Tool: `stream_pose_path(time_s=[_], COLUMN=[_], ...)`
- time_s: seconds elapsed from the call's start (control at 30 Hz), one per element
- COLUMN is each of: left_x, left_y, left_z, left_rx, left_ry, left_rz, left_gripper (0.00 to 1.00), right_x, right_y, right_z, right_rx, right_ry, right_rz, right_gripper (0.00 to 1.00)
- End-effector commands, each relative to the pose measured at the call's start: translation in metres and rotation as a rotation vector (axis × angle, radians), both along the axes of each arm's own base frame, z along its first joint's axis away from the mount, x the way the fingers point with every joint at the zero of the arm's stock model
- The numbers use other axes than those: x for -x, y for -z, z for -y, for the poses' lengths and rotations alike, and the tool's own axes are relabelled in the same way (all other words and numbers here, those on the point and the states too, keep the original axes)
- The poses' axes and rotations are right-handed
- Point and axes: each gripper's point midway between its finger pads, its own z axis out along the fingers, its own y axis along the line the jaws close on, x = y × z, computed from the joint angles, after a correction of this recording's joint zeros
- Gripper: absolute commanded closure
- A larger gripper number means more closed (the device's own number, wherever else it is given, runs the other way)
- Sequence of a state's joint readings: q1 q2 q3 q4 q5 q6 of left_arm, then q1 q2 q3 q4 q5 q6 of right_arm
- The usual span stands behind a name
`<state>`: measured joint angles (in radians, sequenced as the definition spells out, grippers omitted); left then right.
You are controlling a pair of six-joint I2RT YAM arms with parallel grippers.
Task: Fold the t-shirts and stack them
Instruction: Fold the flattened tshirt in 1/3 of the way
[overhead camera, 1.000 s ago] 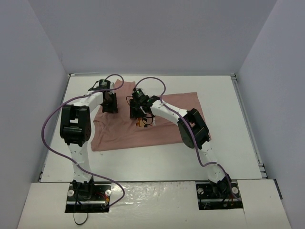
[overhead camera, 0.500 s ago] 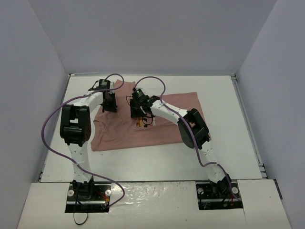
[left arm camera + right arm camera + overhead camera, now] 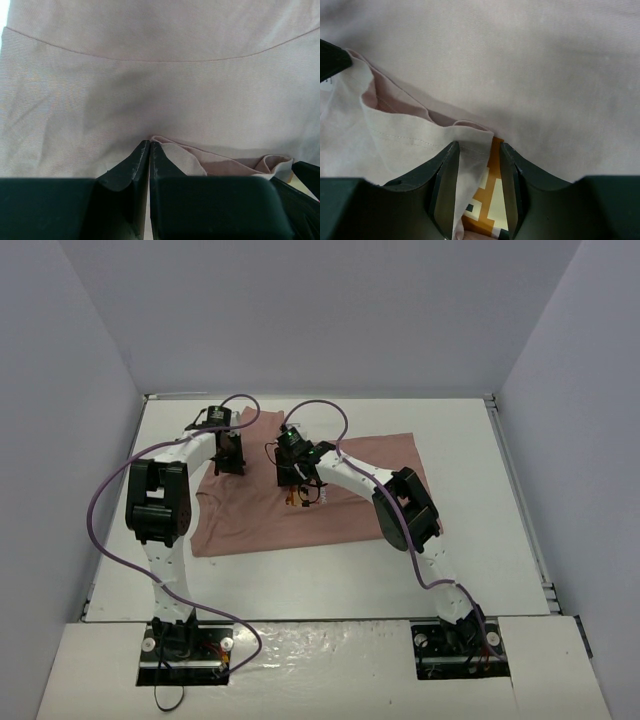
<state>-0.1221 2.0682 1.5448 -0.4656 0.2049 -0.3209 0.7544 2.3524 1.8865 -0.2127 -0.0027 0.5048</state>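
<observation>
A dusty-pink t-shirt (image 3: 255,520) lies spread on the white table (image 3: 470,540). My left gripper (image 3: 231,462) is down on its far-left part. In the left wrist view the gripper (image 3: 150,144) is shut, with a raised fold of the t-shirt (image 3: 160,75) pinched at the fingertips (image 3: 142,152). My right gripper (image 3: 291,480) sits over the middle of the shirt by the orange print (image 3: 297,500). In the right wrist view that gripper (image 3: 477,147) is open, a loose hem flap of the t-shirt (image 3: 520,60) and the orange-and-white print (image 3: 492,190) lying between its fingers.
Grey walls (image 3: 90,360) enclose the table on three sides. Purple cables (image 3: 100,530) loop off both arms. Bare white table surrounds the shirt, widest at right and front.
My left gripper has shut on the shirt fabric. Both arms and the shirt stay almost where they were.
</observation>
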Motion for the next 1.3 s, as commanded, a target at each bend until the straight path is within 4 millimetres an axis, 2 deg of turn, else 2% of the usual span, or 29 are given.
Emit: stream_pose_path(time_s=[0.0,0.53,0.7,0.83,0.9,1.0,1.1,1.2,1.23,1.27], left_x=[-0.021,-0.026,-0.028,-0.032,-0.032,-0.028,-0.021,-0.006,0.0,0.008], left_y=[-0.046,-0.056,-0.066,-0.083,-0.093,-0.116,-0.136,-0.138,-0.142,-0.135], left_z=[-0.01,-0.021,-0.022,-0.021,-0.02,-0.018,-0.012,-0.005,-0.001,0.004], left_rx=[-0.018,-0.044,-0.049,-0.038,-0.029,-0.011,0.034,0.084,0.106,0.131], left_ry=[-0.012,-0.04,-0.043,-0.043,-0.048,-0.061,-0.066,-0.09,-0.096,-0.112], left_rz=[0.138,0.158,0.176,0.2,0.212,0.242,0.266,0.239,0.238,0.211], left_gripper=[1.0,1.0,1.0,0.97,0.91,0.85,0.74,0.69,0.68,0.67], right_x=[-0.012,-0.016,-0.024,-0.03,-0.029,-0.028,-0.022,-0.004,0.001,0.01], right_y=[-0.049,-0.042,-0.076,-0.108,-0.121,-0.127,-0.122,-0.108,-0.114,-0.099], right_z=[-0.003,0.013,0.009,0.019,0.031,0.065,0.115,0.163,0.178,0.2], right_rx=[-0.035,0.029,0.007,-0.01,0.0,0.018,0.059,0.111,0.112,0.142], right_ry=[0.02,0.052,0.037,0.058,0.079,0.134,0.211,0.27,0.296,0.323], right_rz=[0.109,0.135,0.202,0.255,0.277,0.272,0.25,0.21,0.217,0.184], right_gripper=[0.65,0.65,0.64,0.64,0.64,0.63,0.63,0.63,0.63,0.63])
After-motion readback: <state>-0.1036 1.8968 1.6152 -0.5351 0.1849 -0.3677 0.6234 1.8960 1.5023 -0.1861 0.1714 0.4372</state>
